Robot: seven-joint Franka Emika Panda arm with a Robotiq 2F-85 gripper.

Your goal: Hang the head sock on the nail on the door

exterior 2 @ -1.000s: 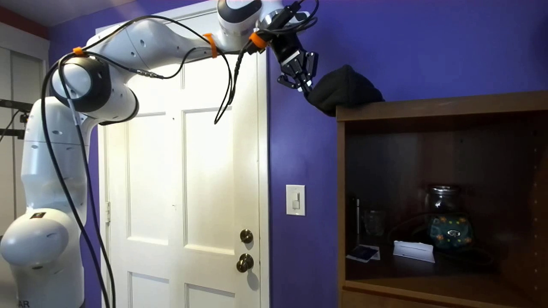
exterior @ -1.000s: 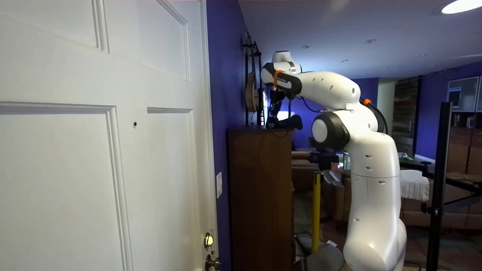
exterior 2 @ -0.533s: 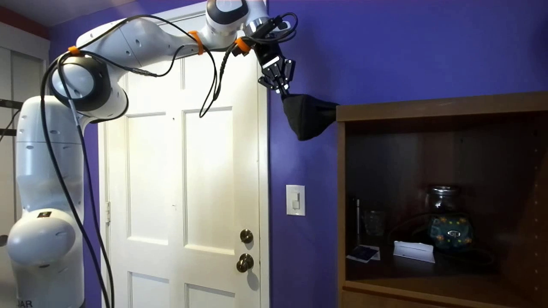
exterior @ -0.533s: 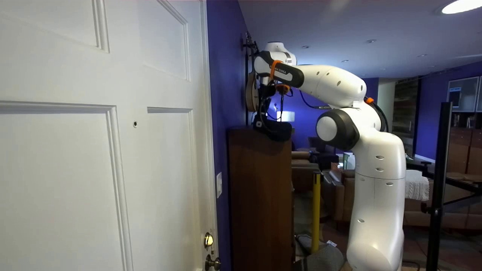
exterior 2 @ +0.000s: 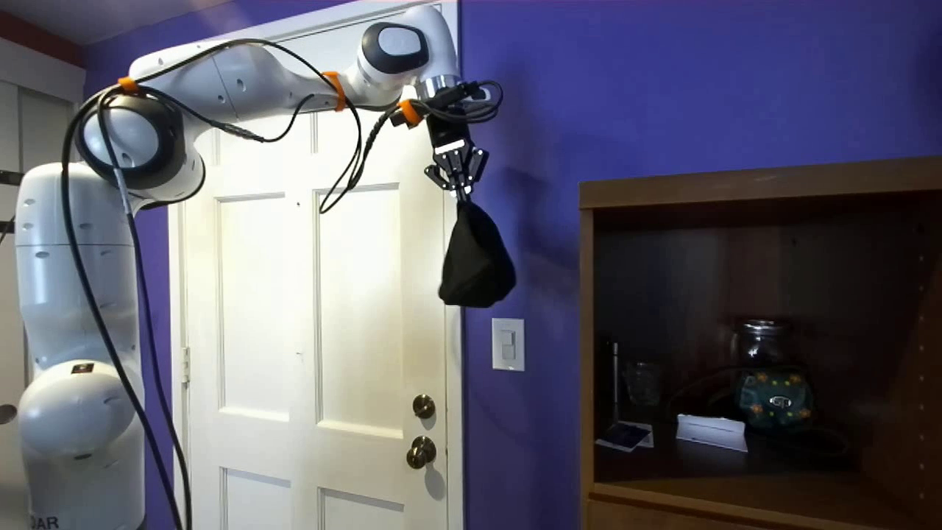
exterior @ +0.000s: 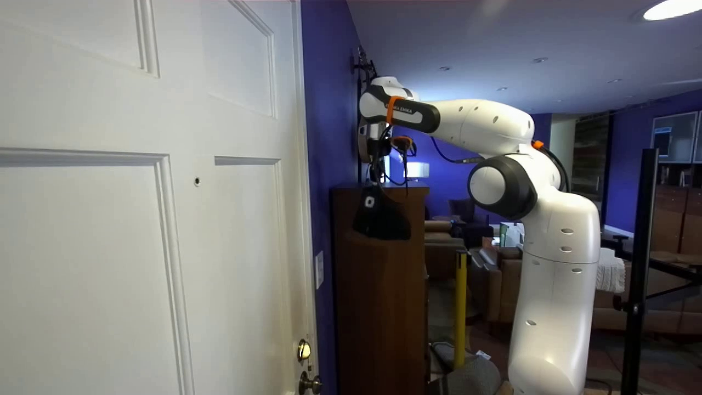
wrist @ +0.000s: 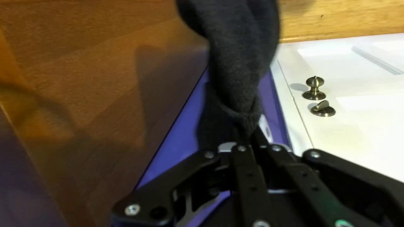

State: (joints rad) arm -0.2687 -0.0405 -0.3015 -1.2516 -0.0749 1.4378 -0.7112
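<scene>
My gripper [exterior 2: 462, 193] is shut on the head sock [exterior 2: 477, 261], a limp black fabric piece. It hangs freely below the fingertips, narrow at the top and flaring wider, beside the door's edge in that exterior view. The sock [exterior: 382, 216] shows a pale mark in an exterior view; the gripper [exterior: 375, 178] is above it. In the wrist view the sock [wrist: 240, 63] hangs from the closed fingers [wrist: 249, 140]. The white door [exterior 2: 360, 294] has raised panels. What looks like the nail [exterior: 197, 181] is a tiny dark dot between two panels, also visible as a dot [exterior 2: 298, 205].
The brown cabinet [exterior 2: 736, 180] stands beside the sock, with a jar and a small bag inside. A light switch [exterior 2: 508, 344] is on the purple wall. A brass knob [exterior 2: 421, 452] is on the door. A fainter small mark [exterior 2: 299, 355] sits lower on the door.
The sock has come off the cabinet's top edge and swung down to hang. The gripper has moved away from the cabinet towards the door, now points more downward and still holds the sock.
</scene>
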